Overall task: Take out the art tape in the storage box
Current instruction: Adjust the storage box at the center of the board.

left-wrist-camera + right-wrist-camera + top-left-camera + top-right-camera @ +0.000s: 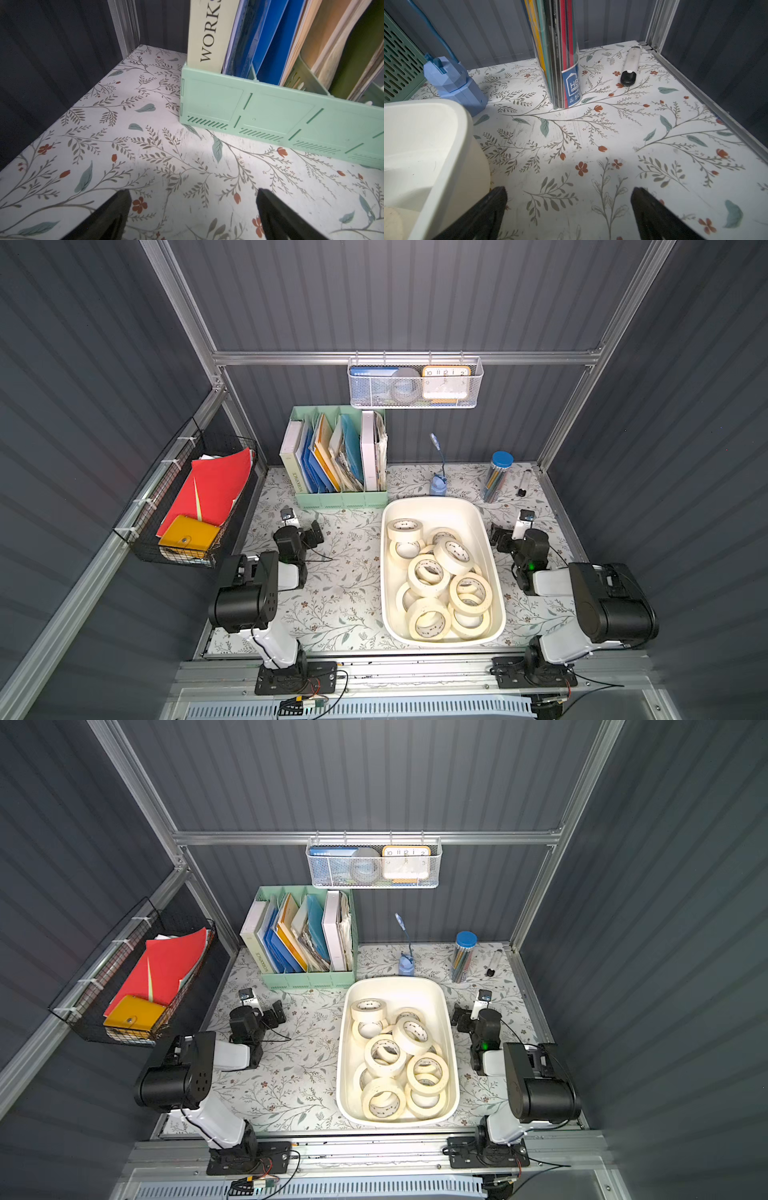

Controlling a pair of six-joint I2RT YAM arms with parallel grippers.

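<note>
White box (442,506) stands on the flowered table (345,585), right of centre, its long side running near to far. It shows in both top views (397,982). Tape rolls (428,574), about a dozen, cream with white cores, lie inside it. They are heaped over the near and middle part, some flat, some tilted on their neighbours. One roll at the far left of the heap stands highest.

Left gripper (192,191): fingers wide apart with nothing between them, low over the table on the left side. It points at the left corner of the green file rack (270,116) and is well apart from the box.

Right gripper (570,189): fingers wide apart and empty, low over the table just right of the box's far end. The box wall lies close beside one finger; contact cannot be told. Beyond it stand a pencil tube (560,62) and a blue lamp base (454,83). A pale stick with a black cap (630,66) lies flat near the far right corner.
</note>
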